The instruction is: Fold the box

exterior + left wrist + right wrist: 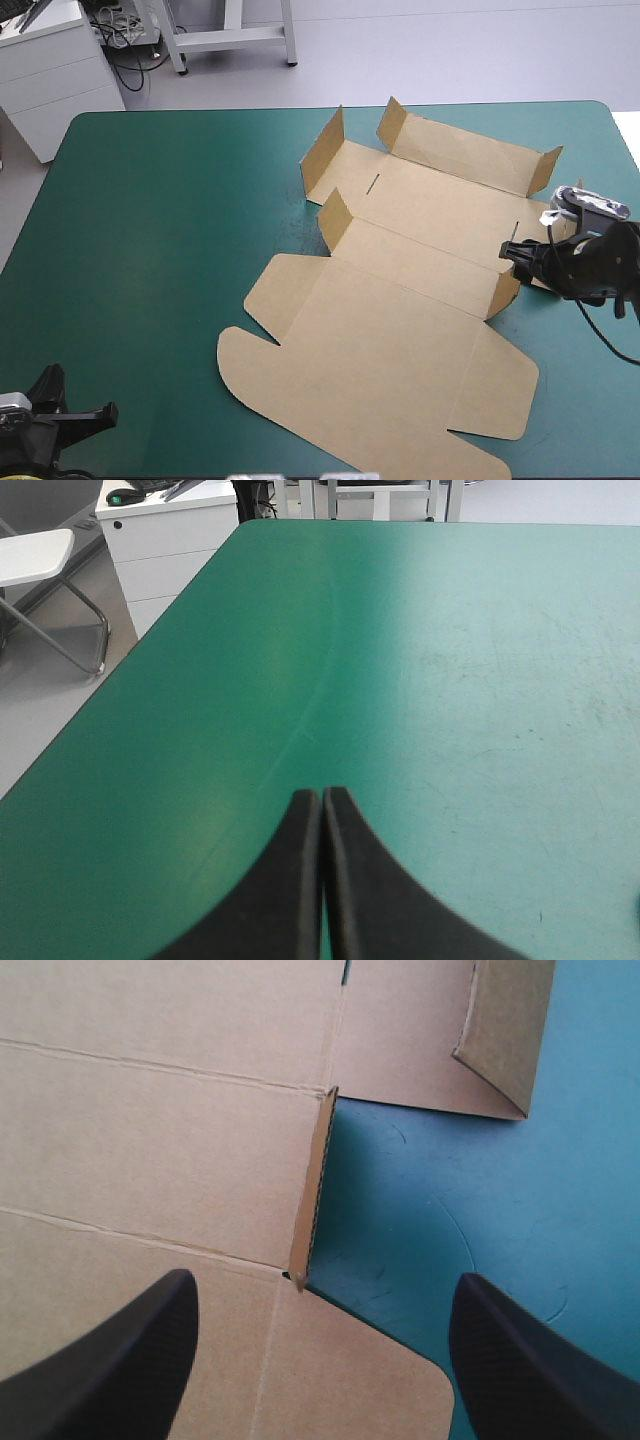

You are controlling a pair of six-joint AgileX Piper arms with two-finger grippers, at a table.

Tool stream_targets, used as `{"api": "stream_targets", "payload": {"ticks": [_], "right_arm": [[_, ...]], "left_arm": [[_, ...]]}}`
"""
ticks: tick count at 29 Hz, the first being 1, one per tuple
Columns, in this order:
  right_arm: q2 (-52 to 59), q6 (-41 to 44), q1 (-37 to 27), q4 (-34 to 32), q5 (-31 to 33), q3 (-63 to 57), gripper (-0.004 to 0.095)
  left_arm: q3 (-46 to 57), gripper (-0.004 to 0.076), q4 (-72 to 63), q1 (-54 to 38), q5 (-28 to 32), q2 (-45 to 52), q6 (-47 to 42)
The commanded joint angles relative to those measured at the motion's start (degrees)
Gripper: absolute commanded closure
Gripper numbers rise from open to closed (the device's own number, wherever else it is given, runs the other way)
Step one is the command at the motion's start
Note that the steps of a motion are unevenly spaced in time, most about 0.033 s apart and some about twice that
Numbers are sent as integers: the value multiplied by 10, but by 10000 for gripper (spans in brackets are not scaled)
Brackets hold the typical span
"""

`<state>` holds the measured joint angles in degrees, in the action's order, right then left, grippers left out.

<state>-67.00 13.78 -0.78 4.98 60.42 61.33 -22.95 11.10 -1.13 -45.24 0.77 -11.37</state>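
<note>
Hovering open and empty above the box's (400,330) upright flap (312,1190), the right gripper (325,1280) probably tucks it next, needing a pinch; the left gripper (322,795), closed and empty, sits well off.

Worktop (150,260) under a teal-green cover (480,680)
The cover lies smooth over the whole top, its far corners rounded. Dark scuff marks (298,233) speckle it near the middle; fine curved scratches (458,1232) show in the right wrist view, and a faint pale line (300,730) runs along it in the left wrist view.
</note>
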Motion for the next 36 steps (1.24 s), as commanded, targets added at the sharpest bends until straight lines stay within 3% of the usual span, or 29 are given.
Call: {"api": "stream_targets", "payload": {"ticks": [1, 15, 17, 19, 23, 32, 35, 36], "right_arm": [[-51, 1, 1, 6, -11, 26, 251], [-194, 4, 1, 56, -52, 26, 266], [-198, 4, 1, 56, -52, 26, 331], [-198, 3, 1, 56, -51, 26, 462], [-198, 3, 1, 54, -54, 28, 896], [-198, -24, 1, 55, -49, 30, 931], [-198, -67, 4, 56, -54, 31, 931], [-199, -138, 4, 56, -57, 38, 931]], "left_arm": [[-14, 756, 1, 5, 44, 10, -2], [-14, 756, 1, 5, 44, 10, -2], [-14, 756, 1, 5, 44, 10, -2], [-14, 756, 1, 5, 44, 10, -2], [-14, 756, 1, 5, 44, 10, -2], [-14, 756, 1, 5, 44, 10, -4], [-14, 756, 1, 5, 44, 10, -4], [-14, 756, 1, 5, 44, 10, -4]]}}
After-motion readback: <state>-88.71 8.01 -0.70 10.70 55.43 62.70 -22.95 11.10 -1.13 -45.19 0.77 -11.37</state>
